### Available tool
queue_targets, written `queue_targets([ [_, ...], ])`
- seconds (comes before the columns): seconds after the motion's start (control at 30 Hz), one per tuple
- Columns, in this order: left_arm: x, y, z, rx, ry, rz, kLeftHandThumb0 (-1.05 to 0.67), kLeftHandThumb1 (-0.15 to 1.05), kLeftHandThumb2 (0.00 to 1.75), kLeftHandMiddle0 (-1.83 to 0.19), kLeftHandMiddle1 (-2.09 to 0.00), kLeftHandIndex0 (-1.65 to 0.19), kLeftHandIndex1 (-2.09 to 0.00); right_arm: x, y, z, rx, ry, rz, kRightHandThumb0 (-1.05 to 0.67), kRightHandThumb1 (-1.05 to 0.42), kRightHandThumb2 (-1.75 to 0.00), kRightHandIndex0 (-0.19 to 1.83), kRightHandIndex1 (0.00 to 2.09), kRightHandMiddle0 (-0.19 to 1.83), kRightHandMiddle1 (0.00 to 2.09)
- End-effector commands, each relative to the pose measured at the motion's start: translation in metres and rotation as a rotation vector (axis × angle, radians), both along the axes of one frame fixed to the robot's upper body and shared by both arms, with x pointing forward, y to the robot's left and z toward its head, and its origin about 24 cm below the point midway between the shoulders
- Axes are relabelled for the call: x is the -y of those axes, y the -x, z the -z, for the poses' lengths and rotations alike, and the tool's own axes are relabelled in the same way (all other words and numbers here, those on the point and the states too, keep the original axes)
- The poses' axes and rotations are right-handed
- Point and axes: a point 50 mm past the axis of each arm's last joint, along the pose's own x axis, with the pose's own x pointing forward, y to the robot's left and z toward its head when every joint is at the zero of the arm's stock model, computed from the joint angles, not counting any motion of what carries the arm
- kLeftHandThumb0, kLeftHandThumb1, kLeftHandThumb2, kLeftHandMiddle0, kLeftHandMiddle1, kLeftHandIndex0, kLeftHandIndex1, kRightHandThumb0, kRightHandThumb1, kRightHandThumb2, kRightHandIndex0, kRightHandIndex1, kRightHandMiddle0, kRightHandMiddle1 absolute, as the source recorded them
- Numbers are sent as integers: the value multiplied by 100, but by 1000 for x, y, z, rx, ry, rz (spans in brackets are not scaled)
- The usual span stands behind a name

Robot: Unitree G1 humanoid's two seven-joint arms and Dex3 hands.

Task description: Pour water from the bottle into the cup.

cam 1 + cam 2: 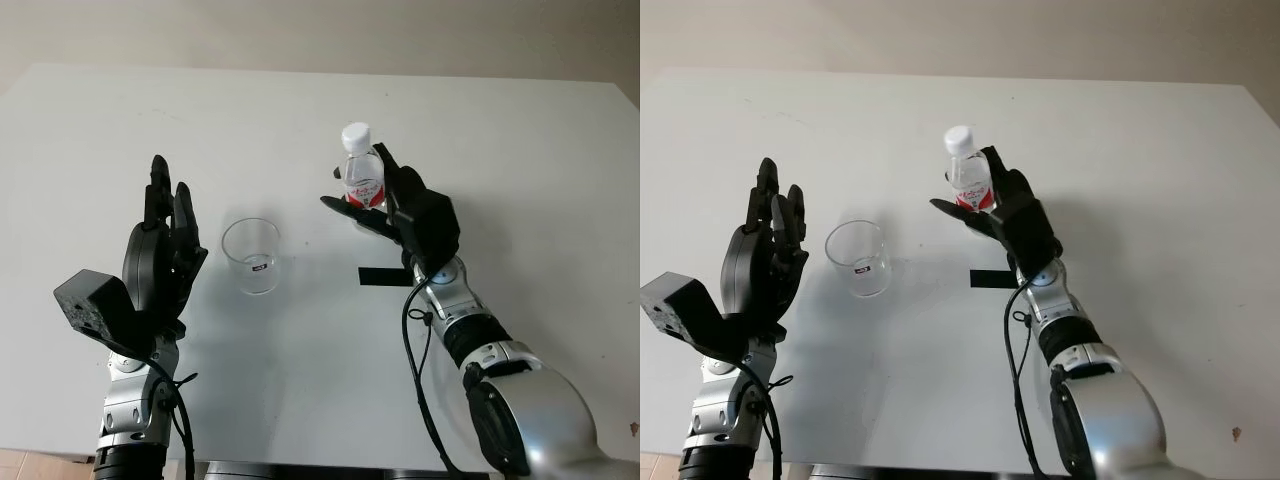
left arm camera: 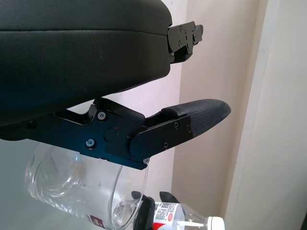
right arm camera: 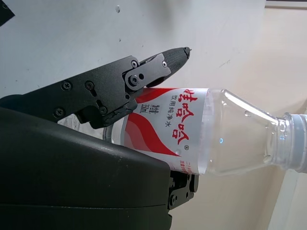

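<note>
On our left we see the left hand (image 1: 165,245) raised above the white table (image 1: 520,180), just beside the cup; it is open and holds nothing, its black fingers (image 1: 160,195) pointing up and away from us. A black camera block (image 1: 90,305) sits at that wrist. Next comes the cup (image 1: 251,256), a clear glass standing upright on the table between the two hands, with a small dark mark on its wall and apparently nothing in it. Moving on, a short strip of black tape (image 1: 385,277) lies flat on the table, below the right hand. Above it the right hand (image 1: 385,205) grips the bottle (image 1: 362,170), still standing on the table and held roughly upright. Its fingers (image 3: 144,72) are curled around the red and white label, pinching the clear plastic body against the palm. We see the white cap (image 1: 356,134) still on the neck. The bottle is to the right of the cup and apart from it.
</note>
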Motion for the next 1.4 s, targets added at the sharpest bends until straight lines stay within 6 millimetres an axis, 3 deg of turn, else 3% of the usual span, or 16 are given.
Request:
queue_targets([
  [0.0,2,0,-3,16,6,-3,-70,105,71,12,-6,16,-6,0,-4,-10,36,42,5,-31,-104,-7,85,209,67,209],
  [0.23,2,0,-4,16,-7,-6,-71,105,72,12,-6,16,-6,-8,-5,-35,289,344,-14,-19,-105,-13,100,209,83,209],
  [0.53,1,1,-4,18,-8,-2,-72,105,73,12,-5,16,-6,-13,-9,-58,488,610,-31,-18,-105,-13,104,209,74,209],
  [1.37,6,2,0,9,-13,-2,-75,105,74,12,-5,16,-5,-33,-12,-84,663,758,-73,-20,-104,-9,96,209,74,209],
])
